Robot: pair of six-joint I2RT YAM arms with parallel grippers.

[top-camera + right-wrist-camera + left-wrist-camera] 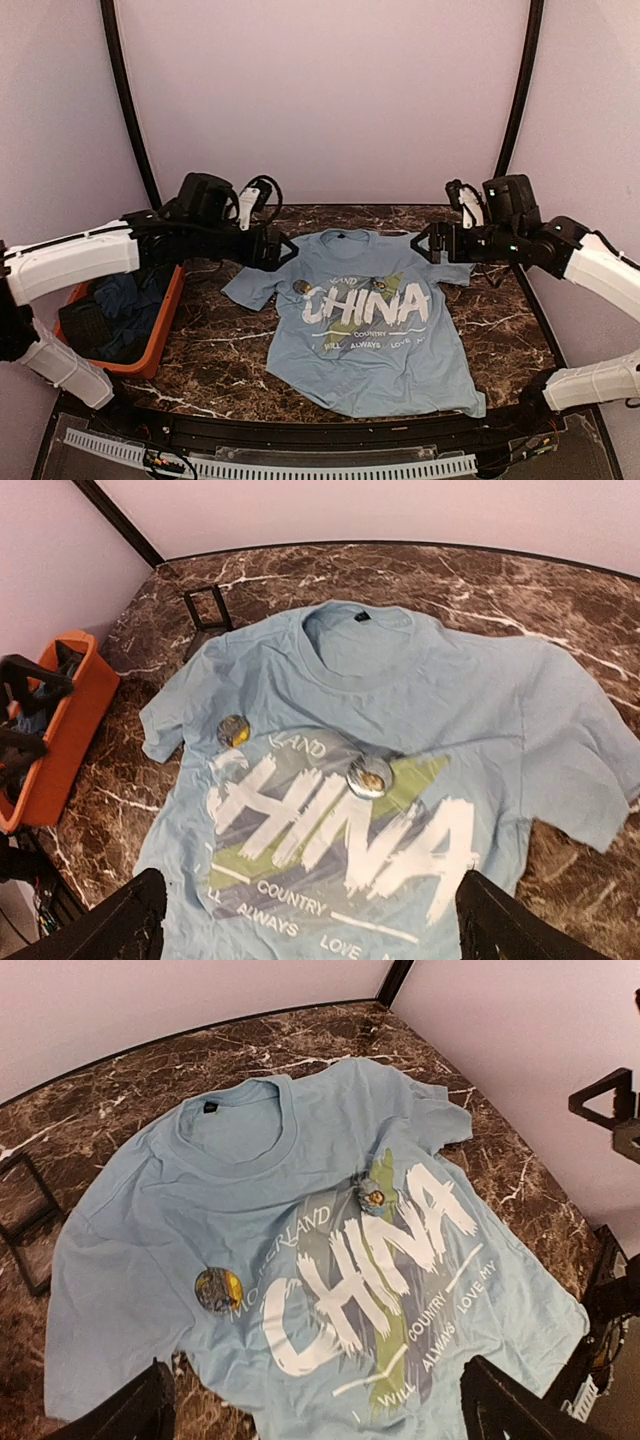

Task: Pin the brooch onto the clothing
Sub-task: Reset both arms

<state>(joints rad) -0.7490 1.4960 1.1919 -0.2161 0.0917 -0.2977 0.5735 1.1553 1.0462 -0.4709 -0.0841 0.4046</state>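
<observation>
The clothing, a light blue T-shirt [385, 375] with white "CHINA" lettering, lies flat on the marble table. A small round dark brooch [300, 288] with a yellow patch sits on it just left of the "C" [218, 1290] [233, 731]. A second round brooch [392, 283] rests on the chest above the letters [375, 1197] [369, 776]. My left gripper [285, 248] hovers open over the shirt's left sleeve, nothing between its fingers [135, 1410]. My right gripper [425, 243] hovers open by the right sleeve, also with nothing in it.
An orange bin [165, 330] holding dark blue garments stands at the left table edge, under my left arm. A small black-framed square case [25, 1215] [207, 607] lies on the marble beyond the shirt's left shoulder. Black frame posts rise at both back corners.
</observation>
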